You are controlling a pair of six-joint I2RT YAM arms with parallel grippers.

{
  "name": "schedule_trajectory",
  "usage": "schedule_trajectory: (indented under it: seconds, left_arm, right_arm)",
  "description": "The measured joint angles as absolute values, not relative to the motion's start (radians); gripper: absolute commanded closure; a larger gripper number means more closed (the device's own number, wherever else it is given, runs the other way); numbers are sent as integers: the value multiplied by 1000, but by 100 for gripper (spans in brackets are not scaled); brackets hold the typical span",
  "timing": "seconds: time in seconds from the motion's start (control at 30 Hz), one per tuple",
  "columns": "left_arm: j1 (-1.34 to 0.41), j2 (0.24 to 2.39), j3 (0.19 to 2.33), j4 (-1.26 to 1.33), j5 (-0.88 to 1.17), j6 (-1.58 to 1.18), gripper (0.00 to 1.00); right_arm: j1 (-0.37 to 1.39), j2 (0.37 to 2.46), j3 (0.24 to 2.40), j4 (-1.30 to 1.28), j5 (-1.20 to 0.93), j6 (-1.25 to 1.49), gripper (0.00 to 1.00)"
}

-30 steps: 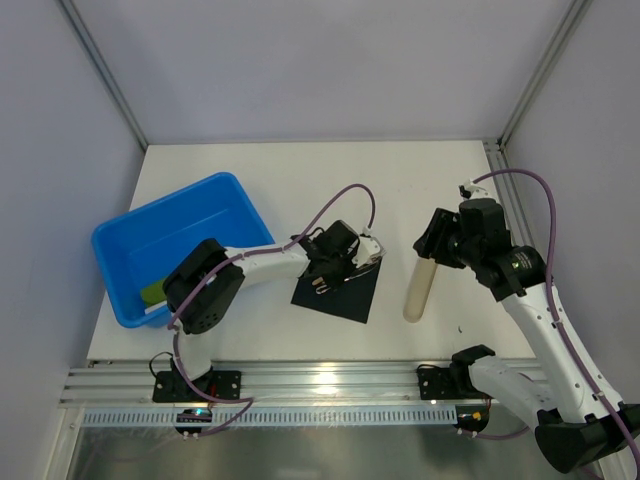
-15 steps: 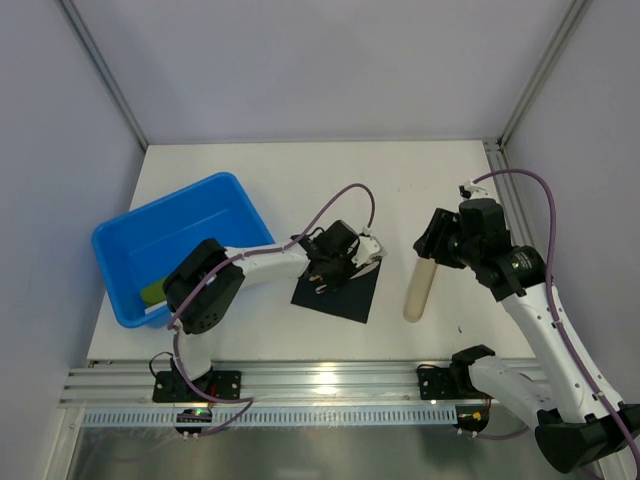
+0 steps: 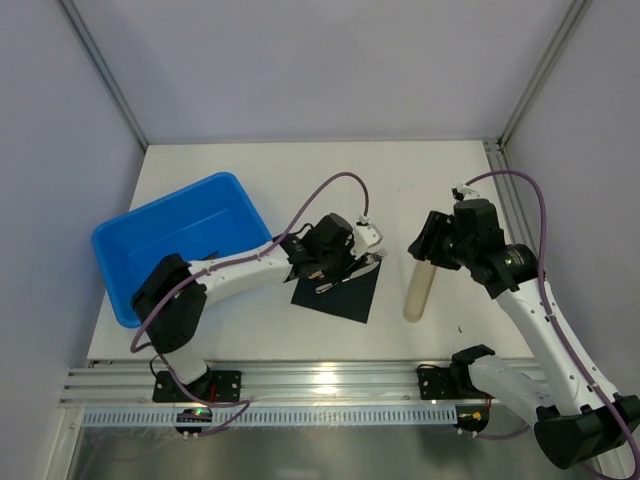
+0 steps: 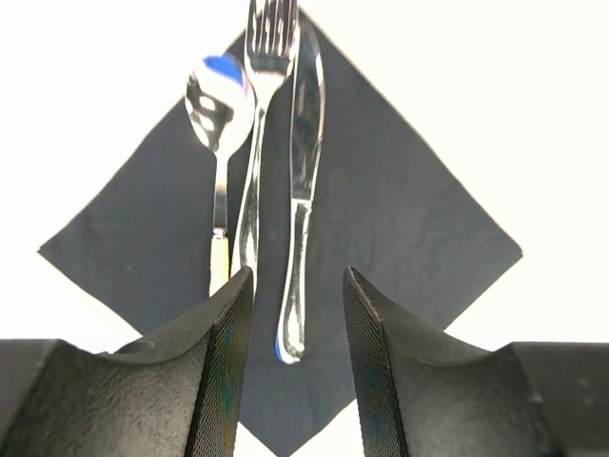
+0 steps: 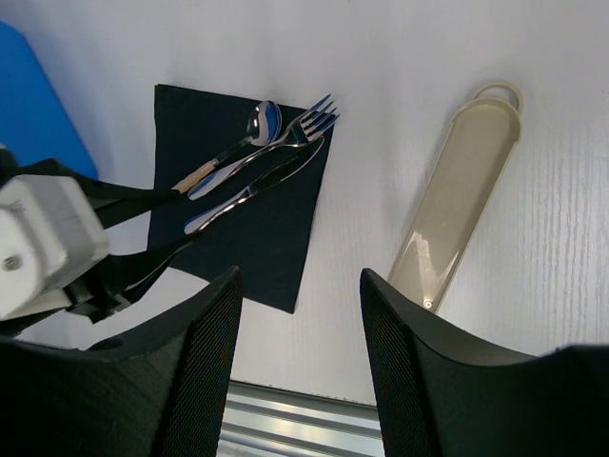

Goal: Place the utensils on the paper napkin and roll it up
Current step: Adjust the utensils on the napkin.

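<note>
Left tool (image 4: 295, 281) open at middle width, gripping nothing — poised just over the handle ends of the utensils (image 4: 253, 162). On the paper napkin (image 4: 409, 219), a thin matte black square flat on the white counter (image 4: 533, 95): slim shiny metal spoon (image 4: 219, 95), fork (image 4: 269, 43) and knife (image 4: 306, 114), side by side, heads toward one corner. Right tool (image 5: 300, 278) also parted, empty, well apart from the napkin. Beside the napkin, a smooth beige rounded case (image 5: 457, 200).

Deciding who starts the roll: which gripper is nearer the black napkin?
Left. The left gripper is directly over the napkin, open above the handles of the utensils; the right gripper hangs off to the napkin's right, by the beige case.
</note>
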State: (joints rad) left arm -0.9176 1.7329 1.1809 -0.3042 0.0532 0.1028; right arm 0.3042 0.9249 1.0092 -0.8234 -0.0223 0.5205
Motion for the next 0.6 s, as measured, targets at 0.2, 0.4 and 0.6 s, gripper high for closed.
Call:
schedule_trajectory:
  seconds: [0.2,0.4,0.6]
  left_arm:
    - [-920,1656,1214,-318,37,49,100]
    - [-850,1778,1342,-345,-4,-9,100]
    - [-795,1902,1371,-372,-44,-57,100]
  right_arm:
    - [304,930,1003,-819,-39,521,44]
    - [304,931,997,-805,-53,520,52]
    - [304,954,913,-741,-117,524,88]
